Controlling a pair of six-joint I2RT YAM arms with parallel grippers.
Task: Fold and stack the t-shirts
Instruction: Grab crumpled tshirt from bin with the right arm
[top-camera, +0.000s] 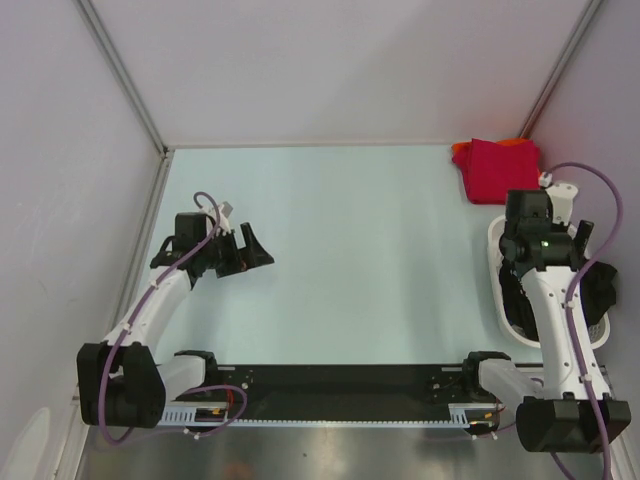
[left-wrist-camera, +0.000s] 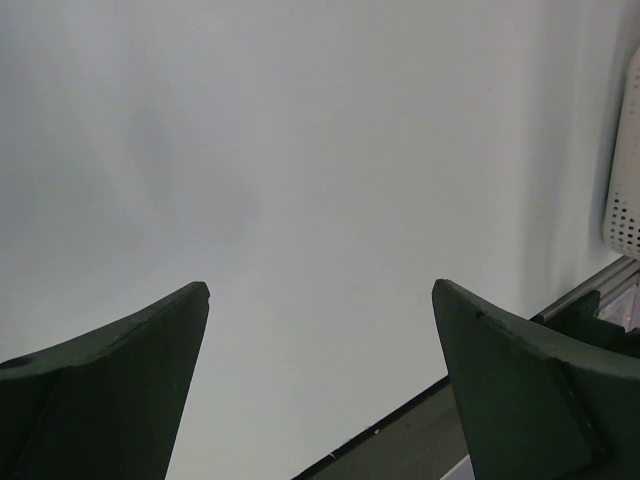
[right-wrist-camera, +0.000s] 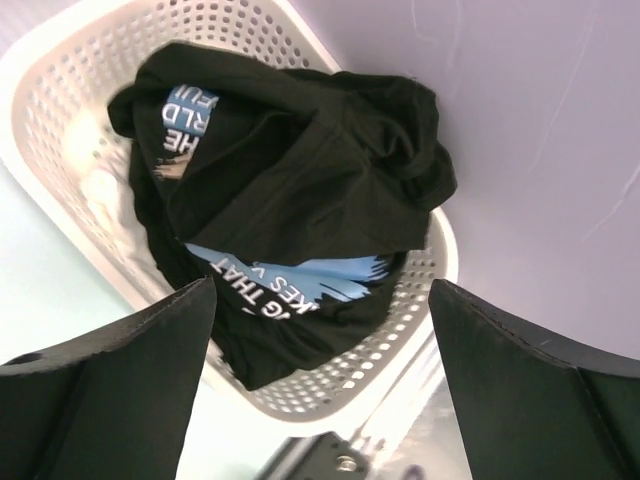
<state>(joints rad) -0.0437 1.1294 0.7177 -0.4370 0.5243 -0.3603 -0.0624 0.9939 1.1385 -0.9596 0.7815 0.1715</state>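
A crumpled black t-shirt (right-wrist-camera: 300, 170) with a blue and white print fills the white lattice basket (right-wrist-camera: 400, 385). My right gripper (right-wrist-camera: 320, 285) hangs open above it, holding nothing, its fingers apart from the cloth. In the top view the right arm covers most of the basket (top-camera: 497, 270). A folded crimson red t-shirt (top-camera: 497, 170) lies on an orange t-shirt (top-camera: 460, 150) at the table's far right corner. My left gripper (top-camera: 258, 248) stands open over bare table at the left, and the left wrist view shows nothing between its fingers (left-wrist-camera: 150, 370).
The basket stands at the table's right edge, close against the side wall. A corner of the basket (left-wrist-camera: 625, 200) shows at the far right of the left wrist view. Walls close the table in at the back and on both sides. A black rail (top-camera: 340, 385) runs along the near edge.
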